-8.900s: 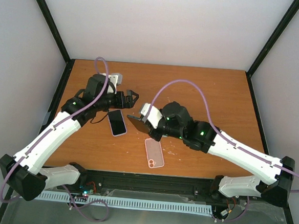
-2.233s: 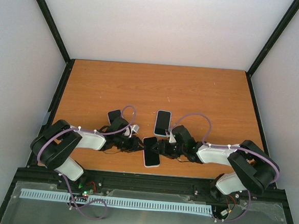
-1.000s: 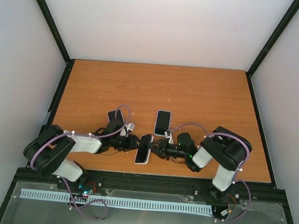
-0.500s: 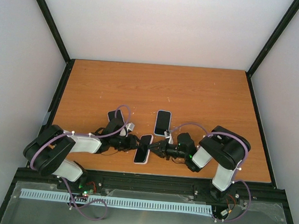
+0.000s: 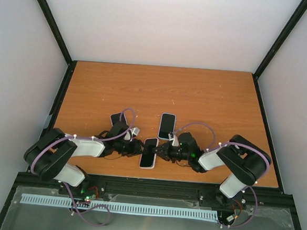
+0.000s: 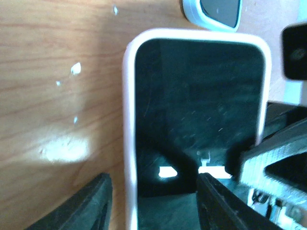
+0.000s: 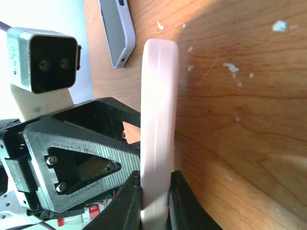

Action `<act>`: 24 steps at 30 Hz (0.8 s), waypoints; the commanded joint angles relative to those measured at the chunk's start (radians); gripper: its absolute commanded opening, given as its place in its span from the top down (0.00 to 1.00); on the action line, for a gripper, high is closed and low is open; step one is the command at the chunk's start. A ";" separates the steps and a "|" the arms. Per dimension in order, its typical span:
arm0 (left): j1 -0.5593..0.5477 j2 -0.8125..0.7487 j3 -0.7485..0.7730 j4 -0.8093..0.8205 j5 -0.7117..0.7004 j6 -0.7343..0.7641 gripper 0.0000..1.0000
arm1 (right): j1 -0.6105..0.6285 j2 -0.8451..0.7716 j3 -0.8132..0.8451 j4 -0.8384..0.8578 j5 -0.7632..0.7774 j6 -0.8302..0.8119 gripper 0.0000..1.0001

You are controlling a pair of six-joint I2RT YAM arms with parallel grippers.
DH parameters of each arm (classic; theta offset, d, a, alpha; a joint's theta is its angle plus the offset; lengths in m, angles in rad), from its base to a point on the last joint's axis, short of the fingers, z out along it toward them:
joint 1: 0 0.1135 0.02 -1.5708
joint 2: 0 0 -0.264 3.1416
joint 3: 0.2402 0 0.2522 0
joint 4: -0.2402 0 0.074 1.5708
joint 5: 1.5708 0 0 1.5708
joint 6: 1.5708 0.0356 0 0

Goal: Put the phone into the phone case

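The phone (image 5: 149,152) lies near the table's front edge with its dark screen (image 6: 196,110) framed by the pale pink phone case (image 6: 129,143). My right gripper (image 5: 160,152) comes in from the right. In the right wrist view my right gripper (image 7: 156,179) is shut across the thickness of the phone case (image 7: 159,110), which shows edge-on. My left gripper (image 5: 136,147) is at the phone's left side. In the left wrist view my left gripper (image 6: 153,181) has its jaws apart, one finger (image 6: 91,203) over the wood and the other over the screen.
A second phone (image 5: 166,126) lies just behind the grippers, and a third (image 5: 117,119) lies behind my left wrist; it also shows as a grey phone (image 7: 116,33). The wooden table (image 5: 160,89) is ringed by black frame posts and white walls.
My right gripper has closed on the case's edge. The phone has stayed about as far from the front edge, and my right arm's elbow has swung out to the right.
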 commanded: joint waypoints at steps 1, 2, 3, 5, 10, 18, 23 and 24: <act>-0.001 -0.099 0.026 -0.154 -0.013 0.029 0.46 | 0.012 -0.110 0.043 -0.058 0.035 -0.082 0.97; 0.009 -0.131 0.028 -0.169 -0.006 0.035 0.44 | 0.012 -0.134 0.044 -0.060 0.034 -0.088 0.97; 0.021 -0.168 0.025 -0.176 0.011 0.042 0.42 | 0.012 -0.159 0.045 -0.063 0.032 -0.096 0.97; 0.055 -0.248 0.013 -0.175 0.060 0.048 0.39 | 0.012 -0.210 0.049 -0.079 0.032 -0.113 0.96; 0.123 -0.432 -0.007 -0.129 0.215 0.047 0.35 | 0.011 -0.335 0.037 -0.024 0.018 -0.125 0.96; 0.124 -0.515 0.022 -0.059 0.327 0.032 0.47 | 0.009 -0.468 0.067 0.005 -0.027 -0.156 0.96; 0.124 -0.516 -0.013 0.084 0.385 -0.047 0.70 | 0.010 -0.477 0.089 -0.020 -0.051 -0.180 0.95; 0.124 -0.515 -0.016 0.103 0.390 -0.059 0.75 | 0.009 -0.477 0.092 -0.029 -0.051 -0.182 0.94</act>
